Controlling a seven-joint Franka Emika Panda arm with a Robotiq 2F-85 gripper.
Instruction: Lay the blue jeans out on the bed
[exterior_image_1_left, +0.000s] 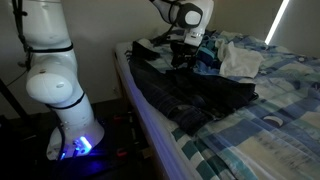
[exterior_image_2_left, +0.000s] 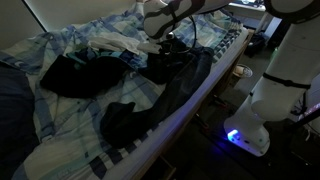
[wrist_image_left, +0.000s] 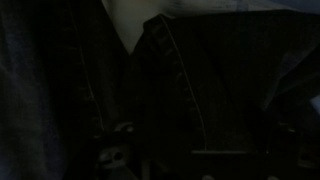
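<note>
Dark navy, nearly black denim jeans (exterior_image_1_left: 190, 100) (exterior_image_2_left: 170, 85) lie stretched along the side of the wide bed with the light blue, white and green plaid cover (exterior_image_1_left: 280, 110) (exterior_image_2_left: 60, 120), close to its pale mattress edge. The black two-finger gripper (exterior_image_1_left: 183, 55) (exterior_image_2_left: 172, 45) hangs low over their upper end, jaws spread wide with nothing held; whether it touches the fabric cannot be told. Seamed denim (wrist_image_left: 160, 100) fills the dim wrist view. A crumpled white cloth (exterior_image_1_left: 240, 62) (exterior_image_2_left: 125, 40) lies just beside the gripper.
</note>
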